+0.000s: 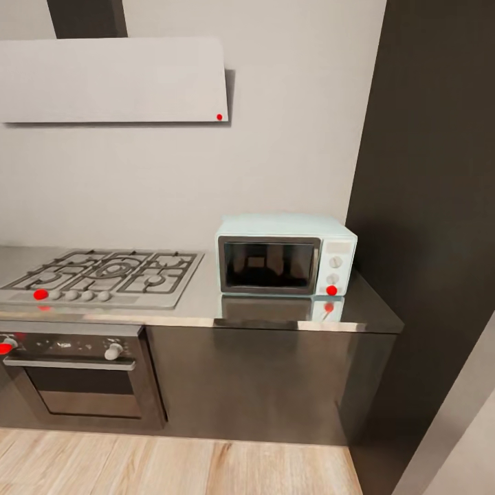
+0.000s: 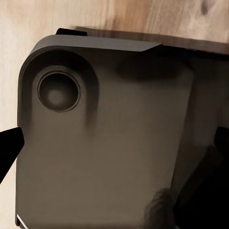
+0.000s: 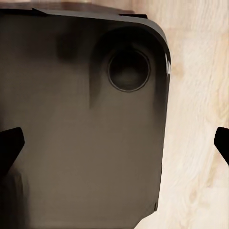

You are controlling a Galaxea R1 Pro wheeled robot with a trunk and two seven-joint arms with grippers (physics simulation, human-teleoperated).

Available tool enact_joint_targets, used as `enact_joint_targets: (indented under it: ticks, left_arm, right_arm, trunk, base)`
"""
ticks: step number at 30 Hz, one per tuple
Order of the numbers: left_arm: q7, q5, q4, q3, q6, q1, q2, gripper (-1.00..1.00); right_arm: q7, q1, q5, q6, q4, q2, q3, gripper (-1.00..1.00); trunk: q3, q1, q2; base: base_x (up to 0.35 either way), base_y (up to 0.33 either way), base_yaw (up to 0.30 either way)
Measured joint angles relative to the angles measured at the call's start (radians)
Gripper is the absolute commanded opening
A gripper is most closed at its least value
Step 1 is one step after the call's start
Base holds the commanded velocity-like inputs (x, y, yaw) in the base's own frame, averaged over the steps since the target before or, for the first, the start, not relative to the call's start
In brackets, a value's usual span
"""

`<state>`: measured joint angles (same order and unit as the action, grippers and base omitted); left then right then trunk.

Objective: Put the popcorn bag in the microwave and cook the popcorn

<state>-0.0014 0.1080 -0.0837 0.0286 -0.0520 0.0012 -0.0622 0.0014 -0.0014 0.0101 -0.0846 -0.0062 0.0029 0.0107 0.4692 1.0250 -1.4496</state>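
Note:
The pale mint-blue microwave (image 1: 285,256) stands at the right end of the grey steel countertop (image 1: 199,306), its dark glass door closed and a red dot by the lower knob. The popcorn bag is out of view. In the left wrist view my left gripper (image 2: 114,143) is open, its black fingertips (image 2: 9,145) far apart above the robot's dark grey base (image 2: 105,181). My right gripper (image 3: 117,143) is likewise open with nothing between its fingertips (image 3: 10,143), hanging over the same base (image 3: 71,181) and the floor.
A gas hob (image 1: 103,275) lies left of the microwave, with an oven (image 1: 75,375) below it and a range hood (image 1: 113,79) above. A tall dark panel (image 1: 426,206) closes off the counter's right end. Light wooden floor (image 1: 172,467) runs in front.

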Motion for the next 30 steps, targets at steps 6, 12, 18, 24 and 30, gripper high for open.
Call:
enact_joint_targets:
  ticks: [6,12,18,24,30]
  left_arm:
    - [0.000,0.000,0.001,0.000,0.000,0.000,0.000,1.00]
    - [0.000,0.000,0.002,0.000,0.000,0.000,0.000,1.00]
    - [0.000,0.000,0.002,0.000,0.000,0.000,0.000,1.00]
    - [0.000,0.000,0.002,0.000,0.000,0.000,0.000,1.00]
    - [0.000,0.000,0.002,0.000,0.000,0.000,0.000,1.00]
  right_arm:
    - [0.009,0.000,0.006,0.067,-0.294,-0.007,-0.001,1.00]
    - [0.008,0.000,0.005,0.339,-0.757,-0.007,-0.002,1.00]
    - [0.006,-0.002,0.005,0.514,-1.084,-0.005,-0.005,1.00]
    - [0.007,-0.049,0.005,0.719,-1.380,-0.004,-0.006,1.00]
    - [0.006,-0.318,0.005,0.960,-1.429,-0.002,-0.008,1.00]
  trunk:
    - [0.000,0.000,0.000]
    - [0.000,0.000,0.000]
    - [0.000,0.000,0.000]
    - [0.000,0.000,0.000]
    - [0.000,0.000,0.000]
  base:
    - [0.000,0.000,0.000]
    - [0.000,0.000,0.000]
    - [0.000,0.000,0.000]
    - [0.000,0.000,0.000]
    - [0.000,0.000,0.000]
